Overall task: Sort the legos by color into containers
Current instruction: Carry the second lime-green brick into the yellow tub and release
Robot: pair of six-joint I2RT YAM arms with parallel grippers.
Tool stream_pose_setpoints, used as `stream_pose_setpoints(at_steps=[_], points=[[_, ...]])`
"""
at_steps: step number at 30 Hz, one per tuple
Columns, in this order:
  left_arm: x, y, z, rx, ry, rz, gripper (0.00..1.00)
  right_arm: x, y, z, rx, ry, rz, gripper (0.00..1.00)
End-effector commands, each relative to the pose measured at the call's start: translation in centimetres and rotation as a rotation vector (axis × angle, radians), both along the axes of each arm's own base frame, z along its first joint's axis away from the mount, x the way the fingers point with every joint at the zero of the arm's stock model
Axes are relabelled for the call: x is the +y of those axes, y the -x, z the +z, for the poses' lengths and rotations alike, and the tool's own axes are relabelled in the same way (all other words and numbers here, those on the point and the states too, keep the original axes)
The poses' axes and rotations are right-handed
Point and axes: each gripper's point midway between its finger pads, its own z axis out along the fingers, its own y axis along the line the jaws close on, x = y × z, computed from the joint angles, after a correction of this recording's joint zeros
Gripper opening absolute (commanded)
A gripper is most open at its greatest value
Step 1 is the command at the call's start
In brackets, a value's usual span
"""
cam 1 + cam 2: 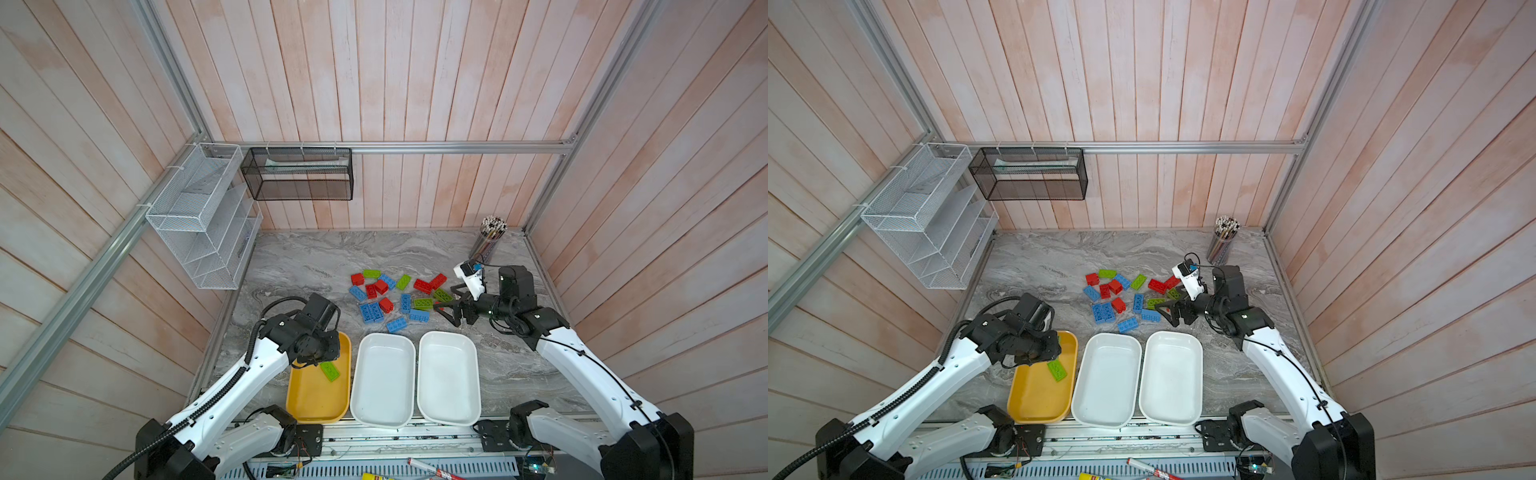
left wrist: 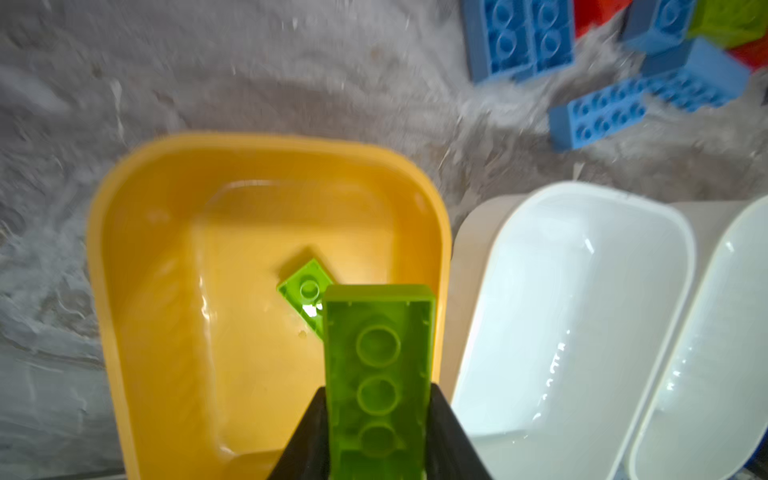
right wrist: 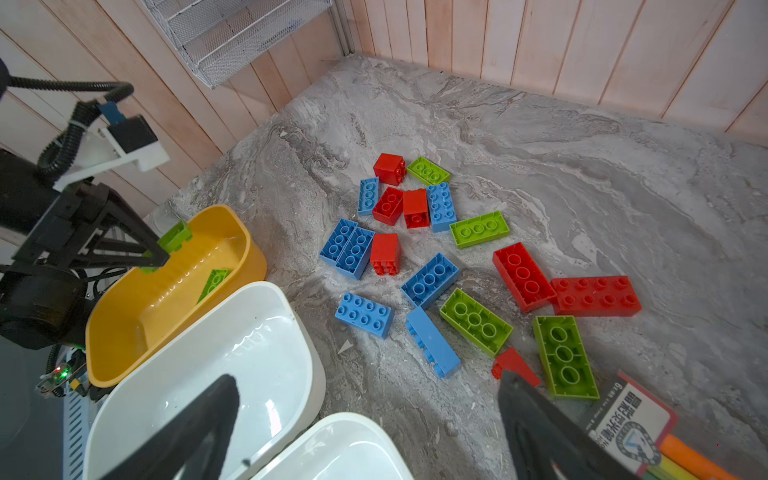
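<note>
Lego: lime green plastic 2x4 brick (image 2: pixel 378 374) — hollow underside shown, long axis pointed out along the jaws, above yellow plastic tray (image 2: pixel 141 257)
Left jaws: clamped on its long sides
Right jaws: spread wide — nothing held

In the left wrist view the green brick (image 2: pixel 376 374) held over the yellow tray (image 2: pixel 137 291) runs off the picture's edge and covers part of a second green brick (image 2: pixel 301 286) lying in that tray. In both top views the left arm (image 1: pixel 311 345) hides part of the yellow tray's far end. Blue bricks (image 2: pixel 519 37) beyond that tray show blurred.
</note>
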Motion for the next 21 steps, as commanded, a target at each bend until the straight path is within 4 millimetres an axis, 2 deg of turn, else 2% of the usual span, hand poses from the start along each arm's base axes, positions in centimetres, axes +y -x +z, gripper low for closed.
stream_pose_setpoints(at_steps=[1,8,10,14,16,21], points=[[-0.5,1.2,-2.7,0.073,0.031,0.071,0.3,0.1,-0.2,0.9,-0.017,0.003,0.023,0.98],[-2.1,-1.8,-5.3,0.021,0.062,0.095,0.31,0.2,0.0,0.9,-0.011,-0.011,0.019,0.98],[-2.4,-2.4,-5.3,0.008,0.061,0.095,0.32,0.1,0.1,0.9,-0.013,-0.009,0.016,0.98],[-2.7,-3.2,-5.0,0.006,0.064,0.089,0.49,0.0,0.2,0.8,-0.016,0.0,0.013,0.98],[-2.8,-3.2,-4.3,0.01,0.063,0.076,0.55,0.0,0.2,0.7,-0.014,0.001,0.013,0.98],[-3.2,-4.4,0.0,-0.046,0.056,0.005,0.62,0.0,0.0,1.1,-0.025,0.004,0.015,0.98]])
